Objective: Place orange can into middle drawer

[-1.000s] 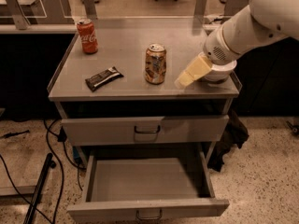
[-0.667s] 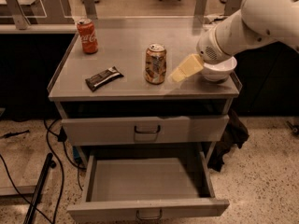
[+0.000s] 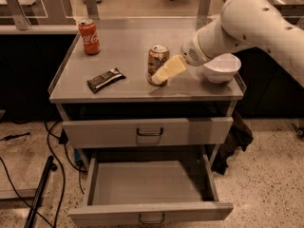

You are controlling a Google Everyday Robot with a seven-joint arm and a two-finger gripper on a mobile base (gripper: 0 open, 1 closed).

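The orange can [image 3: 156, 61] stands upright on the cabinet top [image 3: 128, 42], near the front and middle. My gripper [image 3: 166, 71], pale yellow, reaches in from the right on the white arm [image 3: 247, 23] and overlaps the can's right side and lower front. The middle drawer [image 3: 151, 212] is pulled out below, open, and its inside shows nothing in it. The grey drawer above it [image 3: 147, 132] is closed.
A red cola can [image 3: 89, 36] stands at the back left of the top. A dark snack bar [image 3: 105, 80] lies at the front left. A white bowl [image 3: 219, 68] sits at the right edge behind the arm. Cables [image 3: 52, 175] lie on the floor at left.
My gripper has moved left across the cabinet top, from beside the bowl to the orange can, which it now overlaps. The can and the drawers have not moved.
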